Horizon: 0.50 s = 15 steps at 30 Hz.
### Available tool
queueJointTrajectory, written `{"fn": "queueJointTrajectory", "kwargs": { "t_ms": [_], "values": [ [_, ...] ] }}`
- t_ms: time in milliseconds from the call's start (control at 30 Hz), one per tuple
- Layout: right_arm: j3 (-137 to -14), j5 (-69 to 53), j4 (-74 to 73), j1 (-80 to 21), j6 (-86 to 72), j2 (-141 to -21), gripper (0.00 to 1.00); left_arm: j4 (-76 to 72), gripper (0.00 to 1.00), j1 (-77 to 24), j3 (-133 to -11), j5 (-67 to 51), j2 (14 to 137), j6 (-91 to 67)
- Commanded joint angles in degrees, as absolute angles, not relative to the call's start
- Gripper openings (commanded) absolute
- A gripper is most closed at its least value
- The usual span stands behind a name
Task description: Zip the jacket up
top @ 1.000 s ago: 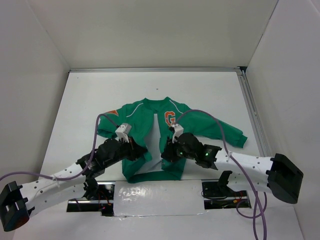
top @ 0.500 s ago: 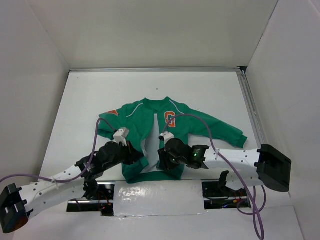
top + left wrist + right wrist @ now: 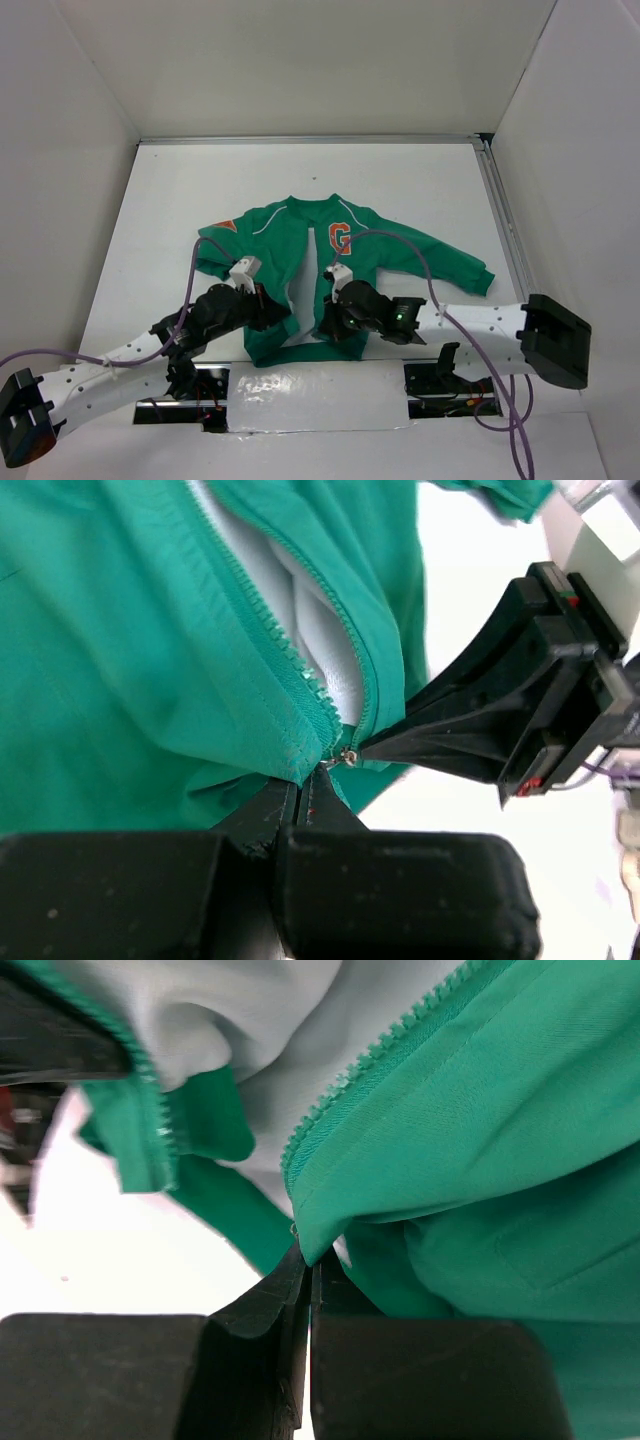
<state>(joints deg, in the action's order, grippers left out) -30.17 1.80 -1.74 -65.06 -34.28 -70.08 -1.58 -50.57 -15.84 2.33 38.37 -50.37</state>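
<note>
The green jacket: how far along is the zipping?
Done: left end effector and right end effector each pinch a bottom zipper end of the green long-sleeved jacket. In hand: aligning those ends at the hem. Left: joining them and the zip-up; the teeth stand apart, grey lining showing.

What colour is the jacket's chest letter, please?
Orange; the chest letter shows best in the top external view.

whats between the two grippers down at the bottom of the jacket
A strip of grey lining, showing where the jacket is unzipped; clearest in the top view. The left gripper and right gripper each pinch one front edge.
</note>
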Motion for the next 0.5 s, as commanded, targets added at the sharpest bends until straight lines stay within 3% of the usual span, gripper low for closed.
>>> {"fn": "queueJointTrajectory", "kwargs": {
  "t_ms": [0,200,467],
  "values": [
    [-26.64,1.58,8.77,-63.9,-33.31,-60.77,0.0,-8.52,0.0,-50.89,-16.52,-2.18,37.53,-46.5],
    [-19.16,-9.39,19.51,-55.82,-34.54,-46.95,0.0,-17.93,0.0,-51.06,-16.43,-6.15,37.0,-41.84],
    [-19.78,-18.97,19.95,-53.88,-30.5,-45.61,0.0,-24.25,0.0,-51.06,-18.81,-7.12,39.55,-37.97]
  ]
}}
